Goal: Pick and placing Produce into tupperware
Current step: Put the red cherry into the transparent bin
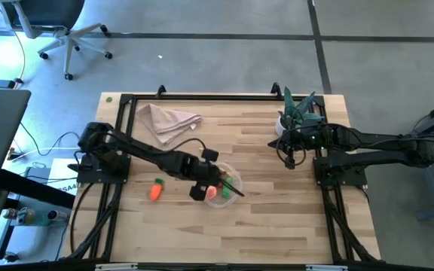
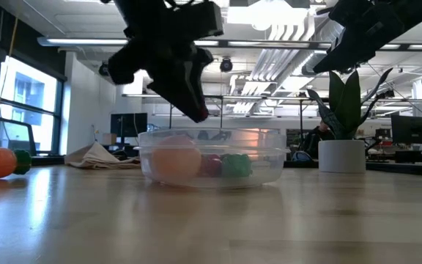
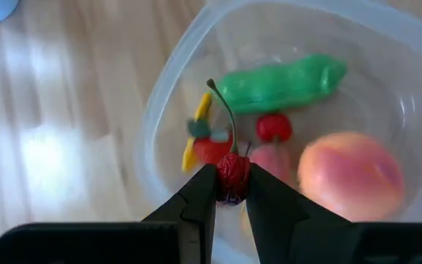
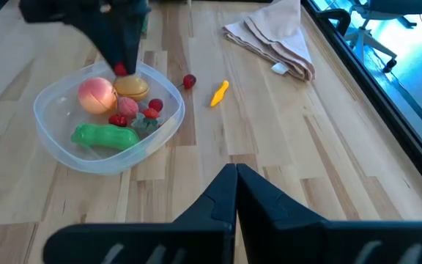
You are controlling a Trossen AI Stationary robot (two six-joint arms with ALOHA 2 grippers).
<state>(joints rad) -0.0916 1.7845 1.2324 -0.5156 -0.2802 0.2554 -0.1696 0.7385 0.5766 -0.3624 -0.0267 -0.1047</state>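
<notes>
left gripper [image 3: 232, 192] fingers pinching a small red cherry [image 3: 233, 170] by its body, above the tupperware [image 3: 167, 95] for a clean drop. right gripper [image 4: 234, 192] fingers pressed together, parked near the plant [image 1: 298, 108].

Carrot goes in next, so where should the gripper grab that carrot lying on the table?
Probably take the carrot by its orange body, mid-length, from straight above: it lies flat on its side, clear of the tupperware, leaving room on either side.
</notes>
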